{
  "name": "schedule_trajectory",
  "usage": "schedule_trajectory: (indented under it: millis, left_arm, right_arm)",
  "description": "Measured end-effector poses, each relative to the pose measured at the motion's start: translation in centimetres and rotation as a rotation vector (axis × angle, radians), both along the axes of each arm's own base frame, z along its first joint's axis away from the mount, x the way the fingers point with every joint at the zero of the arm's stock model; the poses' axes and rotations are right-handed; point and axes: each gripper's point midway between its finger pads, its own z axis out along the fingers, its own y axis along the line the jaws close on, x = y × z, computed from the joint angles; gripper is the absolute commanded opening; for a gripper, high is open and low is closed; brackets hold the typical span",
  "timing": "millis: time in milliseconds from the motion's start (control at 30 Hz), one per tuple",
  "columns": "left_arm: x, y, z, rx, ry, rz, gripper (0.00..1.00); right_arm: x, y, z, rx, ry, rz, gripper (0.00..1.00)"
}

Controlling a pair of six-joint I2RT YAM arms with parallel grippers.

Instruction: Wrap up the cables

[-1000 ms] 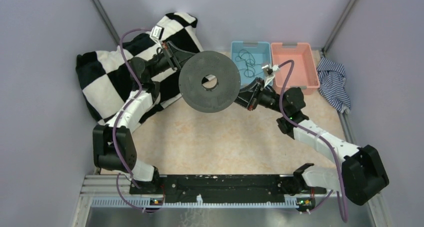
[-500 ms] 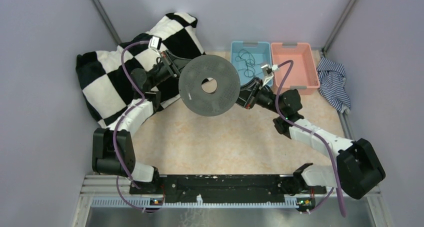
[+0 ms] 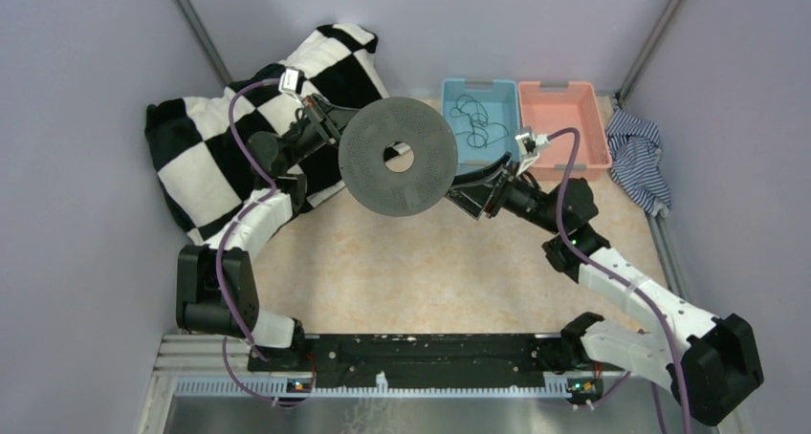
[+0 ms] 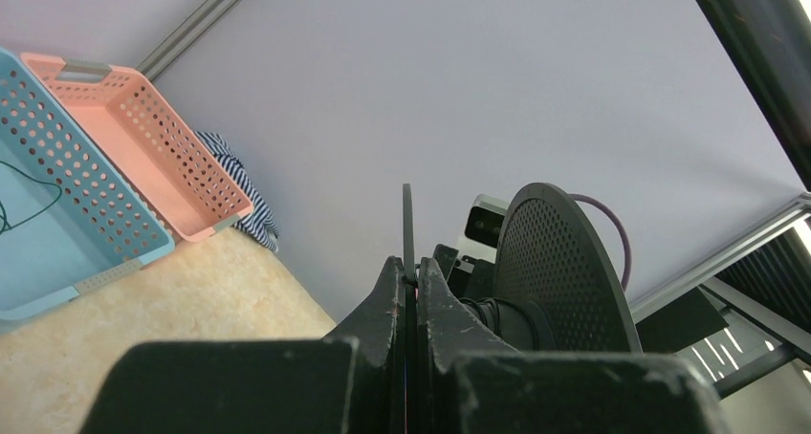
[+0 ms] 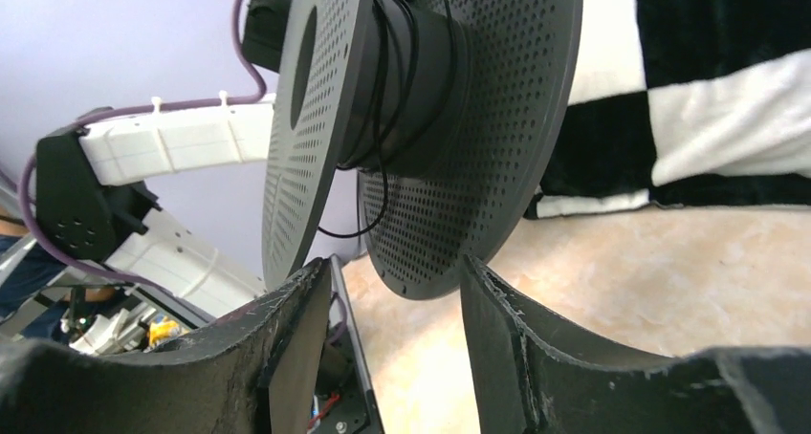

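Cables [image 5: 381, 90] are partly wound on the hub of the dark spool [image 3: 399, 157], and one slack loop droops between its two perforated discs just ahead of my right claw [image 5: 397, 267]. That claw's jaws stand apart with nothing in them, the farther disc's lower rim lined up with the gap. My left claw [image 4: 409, 273] is clamped on the edge of one disc, holding the spool above the tabletop [image 3: 430, 262], and more cables lie tangled in the blue bin [image 3: 478, 83] beyond the right claw.
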Motion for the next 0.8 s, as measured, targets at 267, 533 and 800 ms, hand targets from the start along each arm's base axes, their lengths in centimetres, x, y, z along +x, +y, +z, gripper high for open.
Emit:
schedule_trajectory:
  millis: [267, 533, 800]
  left_arm:
    - [0.0, 0.1, 0.1, 0.0, -0.006, 0.002, 0.0]
    - [0.0, 0.1, 0.0, 0.001, -0.006, 0.004, 0.0]
    - [0.4, 0.0, 0.1, 0.03, -0.033, 0.019, 0.0]
  right_arm:
    - [-0.6, -1.2, -1.1, -0.075, 0.021, -0.047, 0.58]
    - [-1.1, -2.1, -1.4, -0.106, 0.022, -0.082, 0.61]
    - [-0.4, -3.3, -2.7, -0.159, 0.05, -0.155, 0.77]
